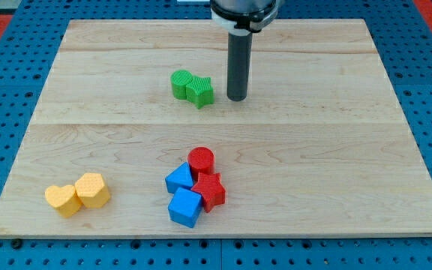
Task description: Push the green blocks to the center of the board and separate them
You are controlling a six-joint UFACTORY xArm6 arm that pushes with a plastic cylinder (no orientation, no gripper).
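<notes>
- Two green blocks sit touching each other on the pale wooden worktop (351, 82), a little above its middle: a rounded green plastic block (180, 83) on the view's left and a star-shaped green plastic block (200, 91) on the view's right.
- Landmark for everything below is that green pair.
- My tip (237, 98), the lower end of the dark straight rod, stands just to the view's right of the star-shaped block, near it but with a sliver of bare wood between; I see no contact.
- No gripper on this rig, so nothing opens or closes and nothing is held; the rod only pushes.
- Handling, as I judge it: both look small, light and rigid, and should slide easily on smooth wood. Pushed off-centre they would likely spin, the star especially, since its points give an uneven face.
- Best contact, I think, is the seam between the two, so they part instead of travelling together.
- Room: open wood lies on every side of the pair, with the worktop's top edge well away.
- Below the pair, well apart, sits a cluster of a red cylinder (200, 160), a red star block (211, 190), a blue cube (185, 207) and another blue block (178, 180).
- Far to the lower left are a yellow heart-shaped block (63, 199) and a yellow hexagonal block (92, 189), touching.
</notes>
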